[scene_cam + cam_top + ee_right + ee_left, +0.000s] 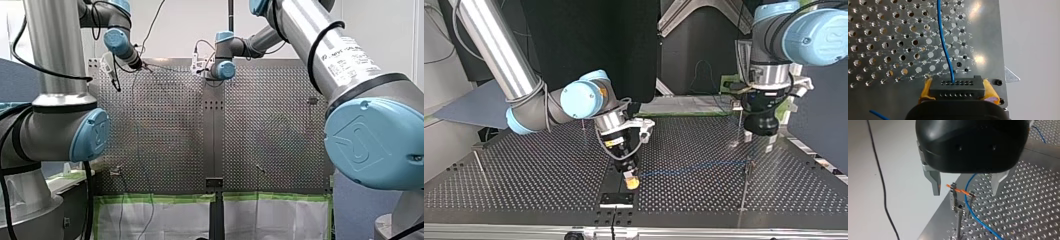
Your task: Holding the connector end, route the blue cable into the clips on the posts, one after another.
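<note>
Right wrist view: right pincer (958, 91) is clamped by its yellow pads (926, 91) on the black connector (957, 85); the blue cable (944, 47) leaves it across the perforated worktop (885, 37). The left pincer (966, 192) stands with jaws apart, astride a clip post (956, 202) the cable passes. Cable judged light, limp, kink-prone: hold the rigid connector, not the strand.

The blue cable (967, 203) runs up hidden behind my left gripper (966, 192); the connector (957, 86) sits half hidden in my right gripper (958, 92).
</note>
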Controlling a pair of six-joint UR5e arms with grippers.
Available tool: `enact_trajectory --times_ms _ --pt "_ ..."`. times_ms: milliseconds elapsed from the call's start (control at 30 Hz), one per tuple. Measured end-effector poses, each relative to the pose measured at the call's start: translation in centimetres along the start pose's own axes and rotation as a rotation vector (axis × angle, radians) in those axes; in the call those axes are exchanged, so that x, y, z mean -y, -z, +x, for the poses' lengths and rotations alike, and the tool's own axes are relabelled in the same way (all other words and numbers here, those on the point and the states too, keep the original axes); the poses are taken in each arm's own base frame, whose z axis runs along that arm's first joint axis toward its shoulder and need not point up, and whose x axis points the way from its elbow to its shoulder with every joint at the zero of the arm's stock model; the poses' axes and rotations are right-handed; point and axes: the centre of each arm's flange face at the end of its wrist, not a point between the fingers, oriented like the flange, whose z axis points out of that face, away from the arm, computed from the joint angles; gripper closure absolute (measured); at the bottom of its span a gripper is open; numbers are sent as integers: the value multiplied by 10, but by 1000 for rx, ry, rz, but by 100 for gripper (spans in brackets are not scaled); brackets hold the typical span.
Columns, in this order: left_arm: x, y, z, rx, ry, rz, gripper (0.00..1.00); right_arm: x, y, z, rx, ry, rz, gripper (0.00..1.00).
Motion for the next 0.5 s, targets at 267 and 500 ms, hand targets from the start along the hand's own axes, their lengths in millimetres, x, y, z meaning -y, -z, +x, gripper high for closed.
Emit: enact_trajectory --times_ms 267,500 --pt "0 -4 3 12 -79 -5 0 0 0 -1 1 -3 1 100" --pt "4 0 0 27 -146 -11 0 0 0 -1 2 -5 1 100"
